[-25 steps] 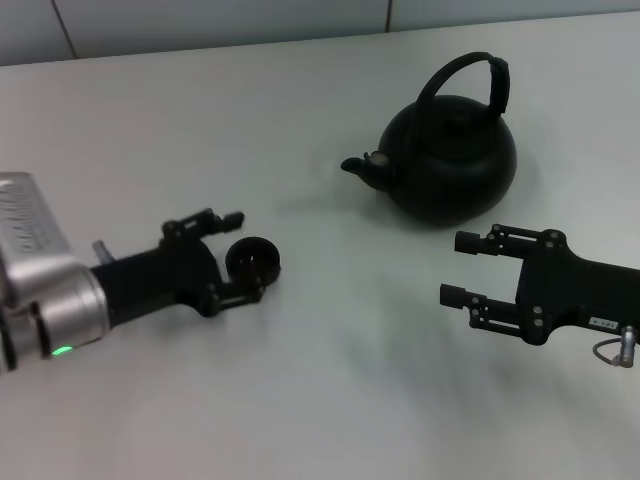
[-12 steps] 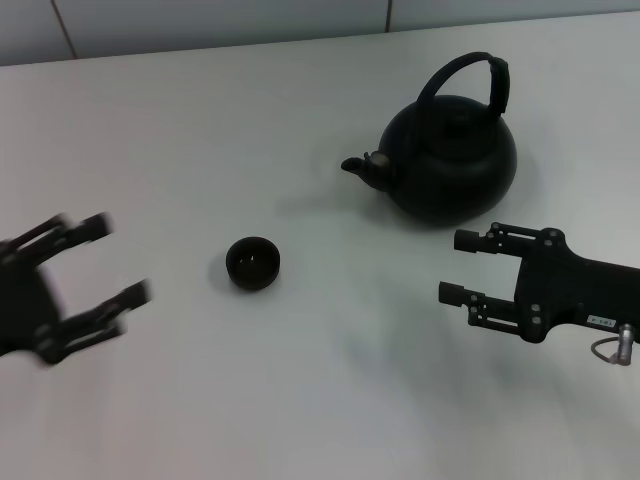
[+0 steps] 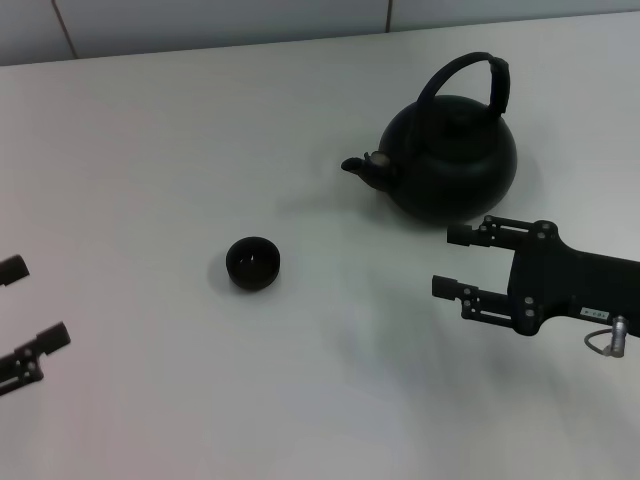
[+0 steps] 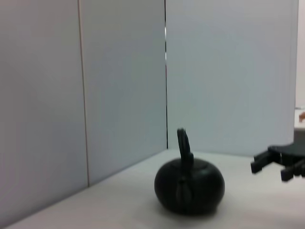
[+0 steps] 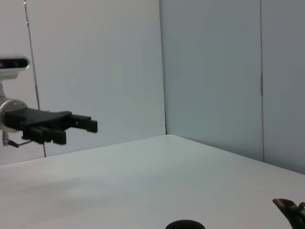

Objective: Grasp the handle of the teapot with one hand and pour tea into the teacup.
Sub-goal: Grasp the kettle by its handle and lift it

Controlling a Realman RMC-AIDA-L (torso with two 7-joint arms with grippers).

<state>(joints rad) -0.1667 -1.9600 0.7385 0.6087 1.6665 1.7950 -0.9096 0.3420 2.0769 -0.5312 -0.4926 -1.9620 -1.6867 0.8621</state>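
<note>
The matte-black teapot (image 3: 450, 165) stands at the back right of the white table, its stubby spout toward the left, its arched handle (image 3: 470, 72) upright. It also shows in the left wrist view (image 4: 189, 187). The small dark teacup (image 3: 252, 263) stands alone left of centre. My right gripper (image 3: 448, 262) is open and empty, just in front of the teapot, fingers pointing left. My left gripper (image 3: 35, 302) is open and empty at the far left edge, well away from the cup. The right wrist view shows the left gripper (image 5: 76, 131) and the cup's rim (image 5: 185, 224).
The white table (image 3: 300, 400) runs back to grey wall panels (image 3: 200, 20). The right gripper shows far off in the left wrist view (image 4: 270, 171). The teapot's spout tip (image 5: 286, 205) shows in the right wrist view.
My left gripper has drawn back from around the teacup to the far left edge, leaving the cup standing. My right gripper has shifted slightly left and farther back.
</note>
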